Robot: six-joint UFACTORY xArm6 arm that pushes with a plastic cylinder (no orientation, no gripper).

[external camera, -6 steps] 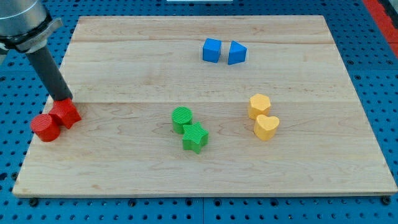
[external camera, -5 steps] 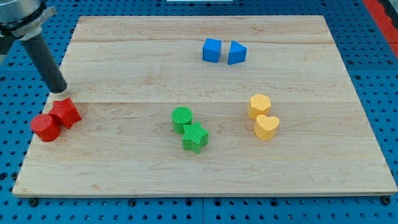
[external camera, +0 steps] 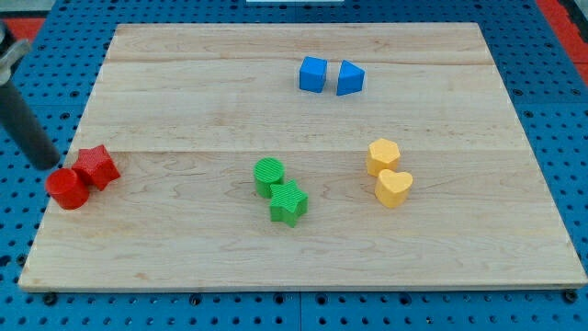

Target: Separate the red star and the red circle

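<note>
camera view: my tip point(external camera: 46, 165) sits at the far left of the scene, just off the left edge of the worktop point(external camera: 303, 248), right beside the red circle point(external camera: 67, 188) and slightly farther back than it. whether the tip actually touches the circle i cannot tell. the red star point(external camera: 96, 167) lies just right of the tip and a little behind the circle, and the two red blocks press against each other near the worktop's left edge.

there are no jaws on this rig, only the dark rod point(external camera: 26, 129), so there is nothing spread or pinched to report. the rod's upper part runs out of the frame at the top left, so most of the arm is cut off.

elsewhere, a green circle point(external camera: 269, 174) touches a green star point(external camera: 288, 202) near the middle. a yellow hexagon point(external camera: 383, 155) sits against a yellow heart point(external camera: 394, 187) to the right. at the far side, a blue cube point(external camera: 312, 74) sits just beside a blue block point(external camera: 349, 78) that looks triangular.
</note>
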